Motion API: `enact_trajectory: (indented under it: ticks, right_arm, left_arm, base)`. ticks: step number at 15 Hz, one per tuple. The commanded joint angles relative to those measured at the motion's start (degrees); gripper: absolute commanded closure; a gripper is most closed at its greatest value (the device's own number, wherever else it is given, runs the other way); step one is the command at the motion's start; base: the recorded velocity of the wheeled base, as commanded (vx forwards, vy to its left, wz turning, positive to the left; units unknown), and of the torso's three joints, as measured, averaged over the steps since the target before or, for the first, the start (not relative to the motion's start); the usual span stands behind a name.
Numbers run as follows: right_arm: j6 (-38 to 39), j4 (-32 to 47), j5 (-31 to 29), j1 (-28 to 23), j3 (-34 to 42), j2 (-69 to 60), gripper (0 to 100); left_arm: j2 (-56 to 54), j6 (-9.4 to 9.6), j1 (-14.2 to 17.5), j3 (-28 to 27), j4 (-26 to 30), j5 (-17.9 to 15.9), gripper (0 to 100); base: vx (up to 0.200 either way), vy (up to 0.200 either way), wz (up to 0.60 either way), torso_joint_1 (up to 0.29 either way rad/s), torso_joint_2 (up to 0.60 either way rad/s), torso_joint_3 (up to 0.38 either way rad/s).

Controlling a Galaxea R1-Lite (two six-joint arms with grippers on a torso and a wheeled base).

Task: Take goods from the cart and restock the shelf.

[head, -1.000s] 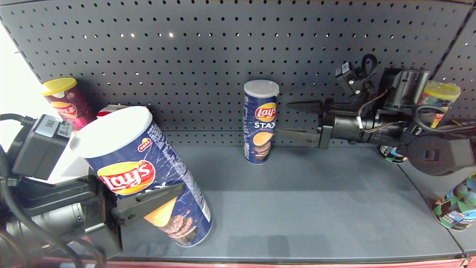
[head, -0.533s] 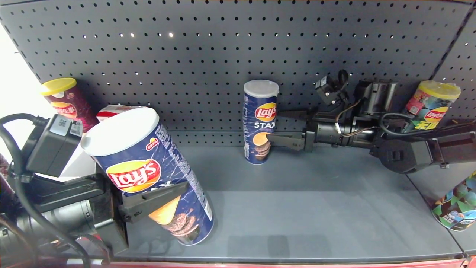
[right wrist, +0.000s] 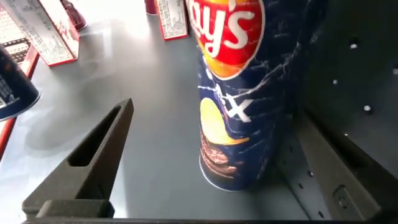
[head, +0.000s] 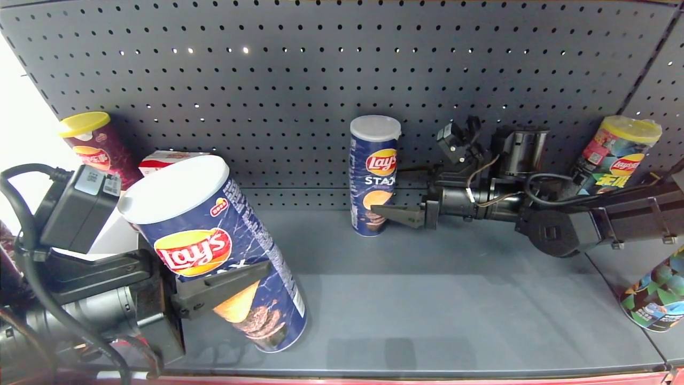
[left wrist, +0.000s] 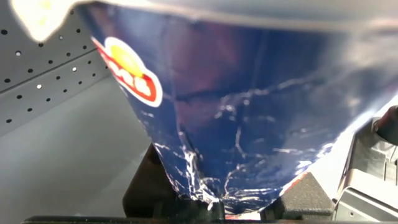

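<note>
The left gripper (head: 230, 278) is clamped on the tilted blue can (head: 197, 214) at the front left of the shelf (head: 454, 299). The right gripper (head: 386, 190) is spread wide, one finger on each side of the upright blue can (head: 374, 160) by the back panel. Besides these two blue cans there are one maroon can (head: 93, 144), one green can (head: 617, 152), one patterned can (head: 654, 299) and two boxes (head: 165, 159).
</note>
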Motion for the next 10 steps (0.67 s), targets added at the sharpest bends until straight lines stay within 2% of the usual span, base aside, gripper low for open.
enact_trajectory:
  ticks: [1, 4, 7, 10]
  right_arm:
    - [0.0, 0.0, 0.0, 0.6, 0.4, -0.3, 0]
    - [0.0, 0.0, 0.0, 0.9, 1.7, -1.0, 0]
    - [-1.1, -0.1, -0.2, 1.5, 8.1, -5.3, 0]
    - [-1.0, -0.1, -2.5, 1.2, 7.1, -4.0, 0]
  left_arm:
    - [0.0, -0.22, 0.2, 0.0, 0.0, 0.0, 100]
    - [0.0, -0.22, 0.4, 0.0, -0.1, 0.0, 100]
    - [-0.1, -0.22, 0.4, 0.4, -0.1, 0.0, 100]
    - [0.1, -0.22, 0.3, 0.5, -0.1, 0.0, 100]
  base:
    - [0.0, 0.0, 0.0, 0.0, 0.0, 0.0]
    - [0.0, 0.0, 0.0, 0.0, 0.0, 0.0]
    - [0.0, 0.0, 0.0, 0.0, 0.0, 0.0]
    - [0.0, 0.0, 0.0, 0.0, 0.0, 0.0]
